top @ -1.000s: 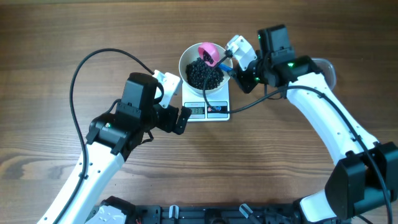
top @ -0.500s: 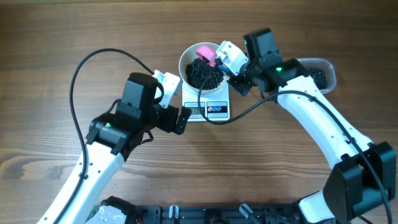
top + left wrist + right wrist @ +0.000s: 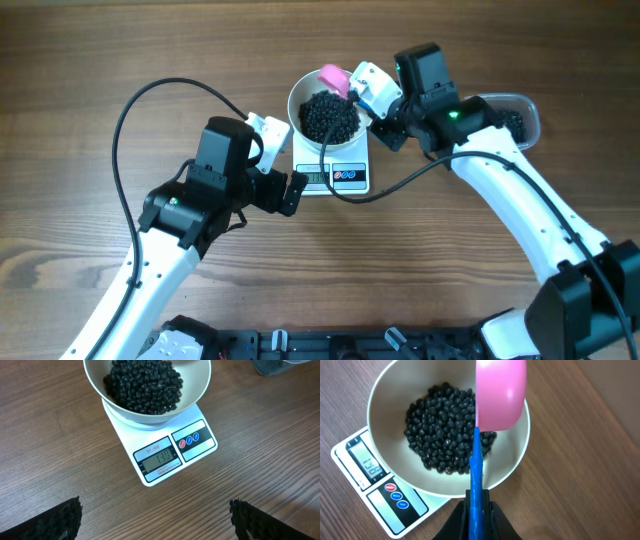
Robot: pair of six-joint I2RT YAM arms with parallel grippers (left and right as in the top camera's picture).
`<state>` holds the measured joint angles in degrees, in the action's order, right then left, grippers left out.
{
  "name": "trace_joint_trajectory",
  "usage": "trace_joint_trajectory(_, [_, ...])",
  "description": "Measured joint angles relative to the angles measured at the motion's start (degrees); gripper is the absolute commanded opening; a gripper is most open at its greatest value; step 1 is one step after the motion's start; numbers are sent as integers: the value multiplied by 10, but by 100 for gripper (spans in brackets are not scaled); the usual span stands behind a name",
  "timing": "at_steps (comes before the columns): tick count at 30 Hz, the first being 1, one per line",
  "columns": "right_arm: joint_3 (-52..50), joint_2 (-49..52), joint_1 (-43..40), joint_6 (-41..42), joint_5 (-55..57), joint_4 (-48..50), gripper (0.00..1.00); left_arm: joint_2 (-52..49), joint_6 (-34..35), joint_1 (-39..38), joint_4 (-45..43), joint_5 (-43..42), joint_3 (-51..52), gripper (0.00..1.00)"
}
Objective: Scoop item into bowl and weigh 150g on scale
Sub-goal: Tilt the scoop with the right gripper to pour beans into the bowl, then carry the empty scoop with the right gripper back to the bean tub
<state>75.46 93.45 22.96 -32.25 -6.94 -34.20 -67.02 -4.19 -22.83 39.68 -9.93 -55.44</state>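
The white bowl [image 3: 293, 108] stands on the scale [image 3: 346, 178] and holds a heap of the item, small black beans [image 3: 328, 118]. My right gripper [image 3: 365, 100] is shut on the blue handle [image 3: 476, 475] of the pink scoop [image 3: 501, 395]. The scoop is tipped over the bowl's far rim [image 3: 520, 455], and no beans show in it. My left gripper [image 3: 156, 505] is open and empty over the wood, just left of the scale [image 3: 200, 440]. The scale's display [image 3: 159, 460] seems to read 148.
A clear plastic tub [image 3: 512, 112] with more black beans lies right of the bowl, partly under my right arm. A black cable [image 3: 150, 95] loops over the table on the left. The rest is bare wooden tabletop.
My right gripper has turned a little almost in place and kept the scoop at the bowl's far rim. The left arm has not moved.
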Motion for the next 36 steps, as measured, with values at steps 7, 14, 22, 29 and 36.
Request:
trace_joint_trajectory(7, [0, -10, 0, 13, 2, 9, 4, 0, 0, 0, 0, 0, 0, 100])
trace_joint_trajectory(14, [0, -35, 0, 77, -3, 21, 4, 0, 0, 0, 0, 0, 0, 100])
trace_joint_trajectory(22, [0, -40, -14, 164, -12, 16, 4, 0, 0, 0, 0, 0, 0, 100])
trace_joint_trajectory(29, [0, -58, -133, 213, -37, 4, 4, 0, 0, 0, 0, 0, 0, 100])
trace_joint_trajectory(36, [0, -106, -284, 221, -74, -47, 4, 0, 0, 0, 0, 0, 0, 100])
